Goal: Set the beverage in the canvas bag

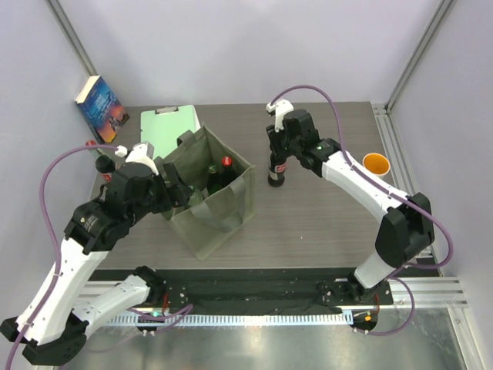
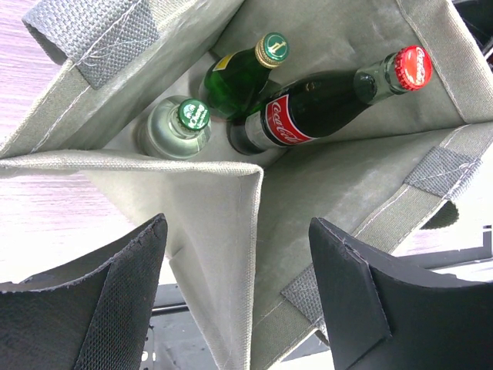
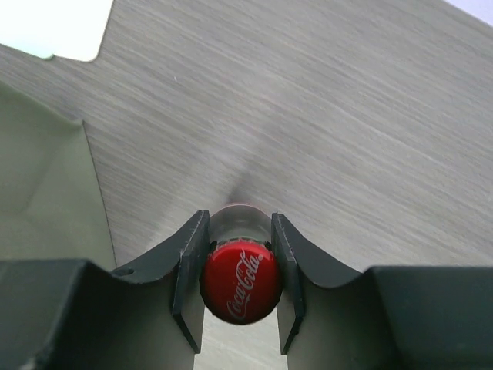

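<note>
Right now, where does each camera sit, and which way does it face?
Top external: above and behind the arms, looking down at the table; both arms, the left gripper and right gripper show.
Left wrist: over the canvas bag, looking down into it at the bottles inside; its own open fingers show.
Right wrist: above the standing cola bottle, looking down; its fingers clamp it.
Shared: top and left wrist both show the bag's bottles.

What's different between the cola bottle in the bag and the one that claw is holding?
The bagged cola bottle sits inside the canvas bag, next to two green-capped bottles; the table cola bottle stands outside, alone. The right gripper is shut on the table cola bottle's neck; nothing holds the bagged cola bottle. Both have red Coca-Cola caps.
</note>
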`<action>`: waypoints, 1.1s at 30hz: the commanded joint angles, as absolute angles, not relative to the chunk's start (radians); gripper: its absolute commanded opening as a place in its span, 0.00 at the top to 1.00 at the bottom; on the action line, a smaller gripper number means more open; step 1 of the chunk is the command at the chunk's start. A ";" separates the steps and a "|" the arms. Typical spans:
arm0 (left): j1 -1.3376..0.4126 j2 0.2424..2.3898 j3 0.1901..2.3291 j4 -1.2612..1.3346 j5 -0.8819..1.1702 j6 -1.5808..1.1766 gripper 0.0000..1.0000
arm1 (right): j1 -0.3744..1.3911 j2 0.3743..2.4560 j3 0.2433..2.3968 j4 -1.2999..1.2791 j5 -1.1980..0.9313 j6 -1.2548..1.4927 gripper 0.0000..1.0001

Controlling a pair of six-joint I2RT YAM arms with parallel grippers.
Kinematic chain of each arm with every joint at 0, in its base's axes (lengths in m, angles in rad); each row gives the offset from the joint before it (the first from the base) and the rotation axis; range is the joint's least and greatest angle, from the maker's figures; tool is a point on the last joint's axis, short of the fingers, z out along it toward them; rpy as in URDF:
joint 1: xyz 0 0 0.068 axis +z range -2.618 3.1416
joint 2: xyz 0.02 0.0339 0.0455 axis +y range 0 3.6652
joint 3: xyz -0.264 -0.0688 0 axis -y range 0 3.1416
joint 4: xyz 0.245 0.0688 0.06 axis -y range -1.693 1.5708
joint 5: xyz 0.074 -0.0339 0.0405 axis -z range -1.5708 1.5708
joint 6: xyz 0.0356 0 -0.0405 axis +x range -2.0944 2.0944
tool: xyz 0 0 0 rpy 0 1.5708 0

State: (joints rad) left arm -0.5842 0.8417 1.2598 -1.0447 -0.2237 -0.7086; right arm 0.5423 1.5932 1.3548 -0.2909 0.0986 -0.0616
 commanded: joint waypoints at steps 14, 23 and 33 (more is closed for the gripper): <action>-0.586 0.827 1.246 -1.014 -0.218 -0.722 0.26 | 0.549 1.468 1.732 -0.529 0.183 -0.092 0.99; -0.586 0.819 1.235 -1.000 -0.213 -0.721 0.27 | 0.586 1.552 2.152 -0.702 0.161 -0.110 0.99; -0.586 0.816 1.215 -0.973 -0.193 -0.712 0.49 | 0.780 1.634 2.464 -0.658 0.204 -0.185 0.99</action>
